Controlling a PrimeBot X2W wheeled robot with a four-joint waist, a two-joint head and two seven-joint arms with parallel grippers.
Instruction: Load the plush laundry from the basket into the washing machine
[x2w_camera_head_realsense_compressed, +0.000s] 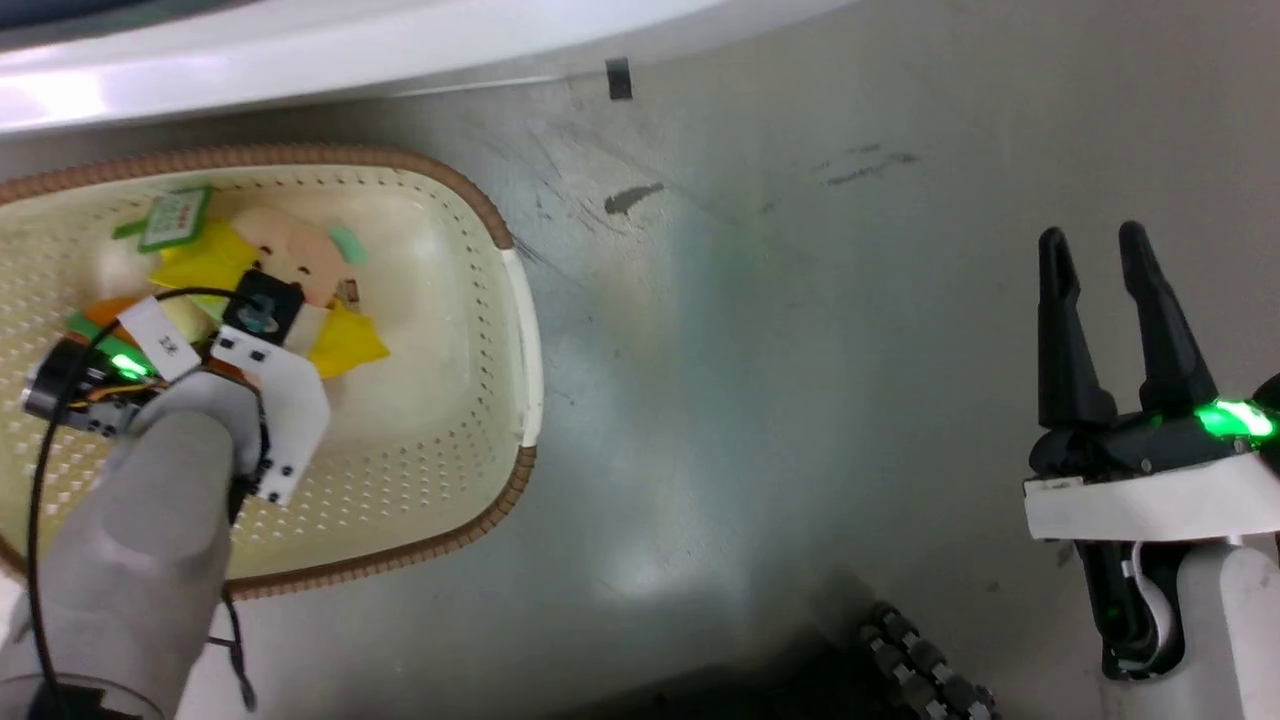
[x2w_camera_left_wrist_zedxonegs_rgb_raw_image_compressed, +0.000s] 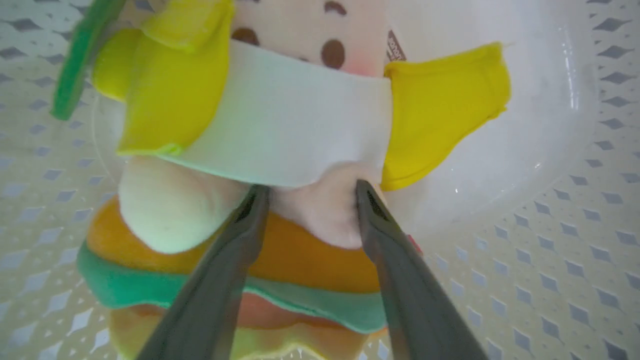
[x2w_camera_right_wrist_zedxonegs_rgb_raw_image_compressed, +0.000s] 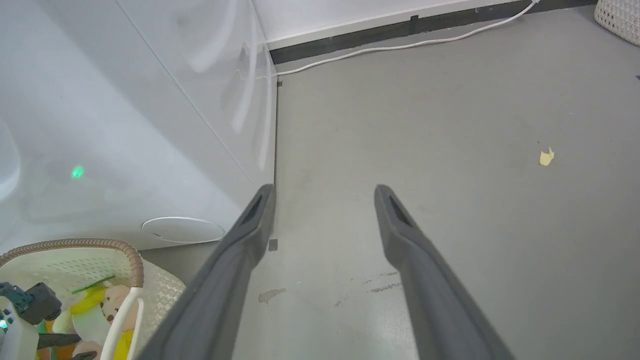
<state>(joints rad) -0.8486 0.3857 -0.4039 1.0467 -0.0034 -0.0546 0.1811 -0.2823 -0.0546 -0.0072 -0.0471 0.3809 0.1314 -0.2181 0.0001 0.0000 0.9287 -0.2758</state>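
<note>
Left wrist view: our left gripper (x2w_camera_left_wrist_zedxonegs_rgb_raw_image_compressed: 308, 192) stands wide, fingers bracketing a pink limb of the doll (x2w_camera_left_wrist_zedxonegs_rgb_raw_image_compressed: 290, 130) atop the hamburger (x2w_camera_left_wrist_zedxonegs_rgb_raw_image_compressed: 300, 257) in the basket (x2w_camera_left_wrist_zedxonegs_rgb_raw_image_compressed: 550, 220); we should close on that limb alone before lifting. Our right gripper (x2w_camera_head_realsense_compressed: 1092, 240) hangs wide over floor (x2w_camera_head_realsense_compressed: 800, 350)

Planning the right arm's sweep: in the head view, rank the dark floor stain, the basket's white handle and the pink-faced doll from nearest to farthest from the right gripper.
1. Dark floor stain, on bare floor to the left of the right gripper.
2. White handle, on the basket end facing that gripper.
3. Pink-faced doll, inside the basket, farthest left.
</note>
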